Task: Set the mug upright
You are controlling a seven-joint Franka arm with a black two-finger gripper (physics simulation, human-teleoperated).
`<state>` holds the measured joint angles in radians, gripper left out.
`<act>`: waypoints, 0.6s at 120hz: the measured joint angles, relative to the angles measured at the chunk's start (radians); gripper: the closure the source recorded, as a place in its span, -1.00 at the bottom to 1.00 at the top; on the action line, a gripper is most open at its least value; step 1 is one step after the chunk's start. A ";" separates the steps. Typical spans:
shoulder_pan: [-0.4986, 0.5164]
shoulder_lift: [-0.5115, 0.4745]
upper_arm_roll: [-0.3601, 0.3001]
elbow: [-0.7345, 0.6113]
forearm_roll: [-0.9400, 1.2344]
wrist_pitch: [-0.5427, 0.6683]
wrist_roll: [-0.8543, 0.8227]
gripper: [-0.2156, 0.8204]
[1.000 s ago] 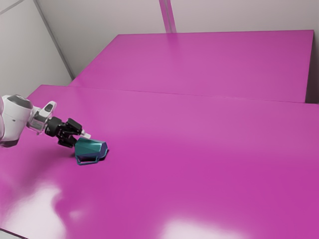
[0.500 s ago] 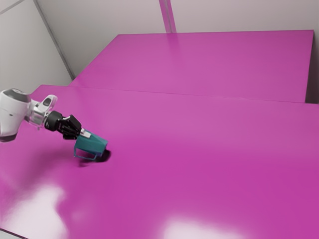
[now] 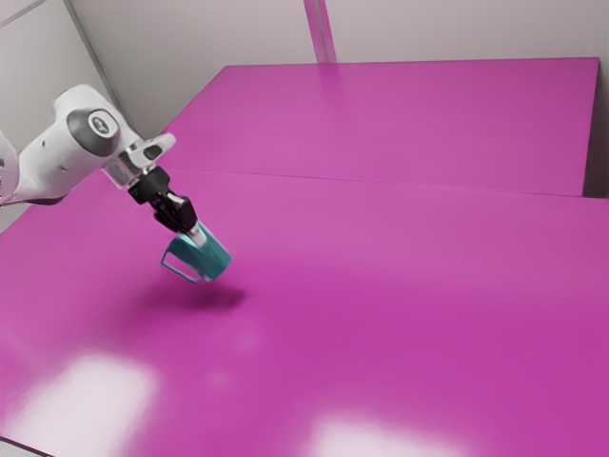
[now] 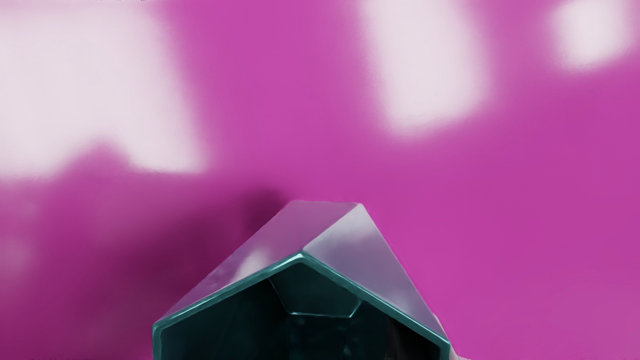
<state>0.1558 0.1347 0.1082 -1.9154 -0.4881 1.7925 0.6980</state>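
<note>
In the exterior view my gripper [image 3: 197, 234] is shut on the rim wall of the teal mug [image 3: 211, 258]. The mug hangs above the magenta table [image 3: 381, 286], tilted, with its base toward the exterior view's lower right and its handle on the left side. Its shadow lies on the table beneath. The wrist view looks into the open mouth of the faceted mug [image 4: 367, 265]; one dark finger of the gripper [image 4: 440, 345] is inside the wall and a pale edge of the other is outside.
Behind the table, a second magenta surface [image 3: 409, 124] stretches toward a pale wall [image 3: 457, 29]. Bright reflections lie on the tabletop.
The mug was lying on the table; it has risen with my gripper, moved toward the exterior view's right and tipped so that its base points further down. The arm has lifted and the hand has turned steeper.
</note>
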 joint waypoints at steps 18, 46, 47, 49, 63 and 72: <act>0.003 -0.001 -0.107 0.017 0.195 0.093 -0.090 0.93; -0.046 0.004 -0.170 0.011 0.403 0.209 -0.249 0.93; -0.047 0.005 -0.170 0.010 0.407 0.214 -0.254 0.93; -0.047 0.009 -0.170 0.009 0.415 0.222 -0.264 0.93; -0.047 0.046 -0.171 0.006 0.453 0.270 -0.325 0.93; -0.057 0.066 -0.171 0.005 0.469 0.290 -0.359 0.93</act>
<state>0.0984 0.2003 -0.0628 -1.9102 -0.0192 2.0827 0.3395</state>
